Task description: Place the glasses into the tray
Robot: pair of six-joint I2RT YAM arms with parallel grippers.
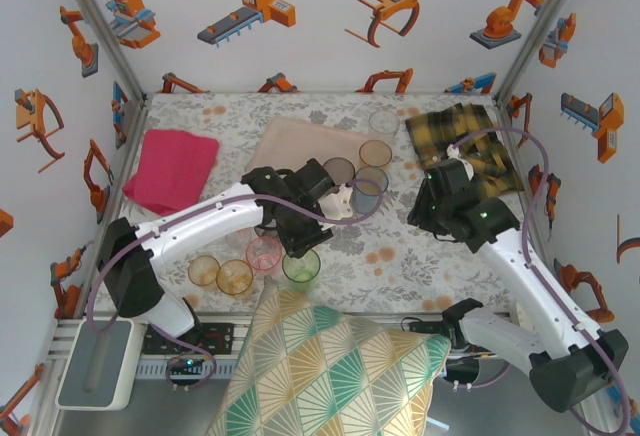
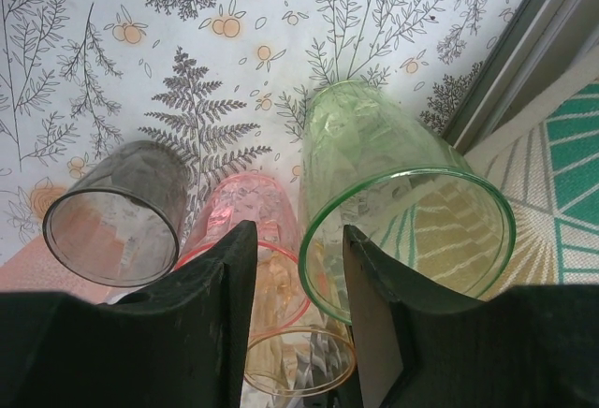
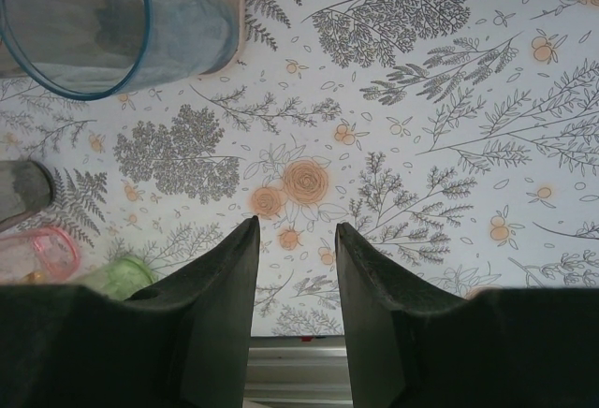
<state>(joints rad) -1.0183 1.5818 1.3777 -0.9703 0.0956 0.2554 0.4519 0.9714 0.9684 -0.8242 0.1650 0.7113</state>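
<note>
Top view: the tray (image 1: 295, 141), upper centre, is partly covered by the left arm (image 1: 210, 218). The green glass (image 1: 301, 268), lower centre, is mostly in view. Left gripper (image 2: 299, 240): jaws part open, set astride that glass's near rim, w/ a gap seen on the left side. Right gripper (image 3: 297, 230): part open over the tablecloth (image 3: 421, 99), nothing held. A smoky glass (image 1: 339, 170), amber glass (image 1: 376, 152) and clear glass (image 1: 383, 121) are stood in the tray. The blue glass (image 1: 370, 186) is in the tray.
</note>
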